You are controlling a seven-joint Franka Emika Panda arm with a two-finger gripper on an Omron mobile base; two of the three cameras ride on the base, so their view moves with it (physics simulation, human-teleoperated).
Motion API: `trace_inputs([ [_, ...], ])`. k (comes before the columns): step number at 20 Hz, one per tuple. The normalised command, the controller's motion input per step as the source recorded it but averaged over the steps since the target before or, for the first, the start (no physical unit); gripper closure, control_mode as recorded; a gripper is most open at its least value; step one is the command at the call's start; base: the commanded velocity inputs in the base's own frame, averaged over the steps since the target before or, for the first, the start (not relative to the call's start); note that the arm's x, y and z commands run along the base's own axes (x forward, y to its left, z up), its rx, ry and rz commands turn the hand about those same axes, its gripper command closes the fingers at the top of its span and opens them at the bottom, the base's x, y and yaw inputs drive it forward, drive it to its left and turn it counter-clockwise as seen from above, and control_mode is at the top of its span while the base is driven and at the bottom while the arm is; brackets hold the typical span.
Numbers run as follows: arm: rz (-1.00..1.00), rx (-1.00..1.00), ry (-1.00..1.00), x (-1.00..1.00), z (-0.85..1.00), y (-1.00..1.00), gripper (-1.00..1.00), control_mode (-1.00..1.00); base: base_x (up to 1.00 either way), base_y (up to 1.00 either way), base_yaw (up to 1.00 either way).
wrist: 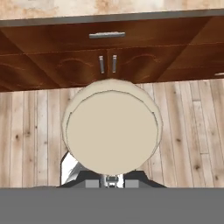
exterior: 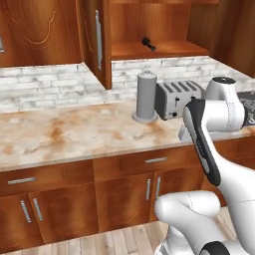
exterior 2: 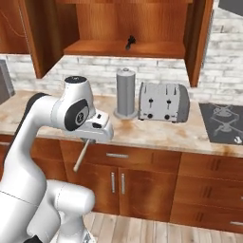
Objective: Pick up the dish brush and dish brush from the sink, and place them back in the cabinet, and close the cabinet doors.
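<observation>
Cabinet [exterior 2: 124, 28] fronts of reddish-brown wood take up most of the room, and the open wall unit hangs above and beyond the gripper [exterior 2: 87, 140], its doors swung wide: one door [exterior: 97, 40] with a long silver bar handle stands edge-on in the left base view. On its plain shelf lies the black dish brush [exterior 2: 129, 42], well above and far from the tool. Below it runs a whitish brick backsplash [exterior: 45, 84], then a mottled beige stone counter [exterior: 64, 132] at about the tool's height and just beyond it. Under the counter sit wooden drawers and cupboards [wrist: 109, 52] with short silver handles, straight ahead of the gripper in the hand view, over a pale plank floor [wrist: 192, 131]. On the counter, beyond and to the right of the tool, stand a silver toaster [exterior 2: 163, 102] and a grey cylinder [exterior 2: 126, 92] just beside it; a dark hob [exterior 2: 223, 123] lies farther right. The gripper is closed on the cream dish brush [wrist: 112, 133], whose round head faces the hand camera and whose thin tan handle slants down from the fingers in front of the cupboards.
</observation>
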Motion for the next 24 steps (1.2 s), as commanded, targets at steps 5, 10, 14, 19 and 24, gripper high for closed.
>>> trace_inputs([
  [5, 0.0, 0.0, 0.0, 0.0, 0.0, 0.0, 1.0, 1.0, 0.57, -0.29, 0.0],
  [10, 0.0, 0.0, 0.0, 0.0, 0.0, 0.0, 1.0, 1.0, 0.42, -0.45, 0.0],
  [14, 0.0, 0.0, 0.0, 0.0, 0.0, 0.0, 1.0, 1.0, 0.4, -0.39, 0.0],
  [19, 0.0, 0.0, 0.0, 0.0, 0.0, 0.0, 1.0, 1.0, 0.62, -0.01, 0.0],
  [24, 0.0, 0.0, 0.0, 0.0, 0.0, 0.0, 1.0, 1.0, 0.57, -0.07, 0.02],
])
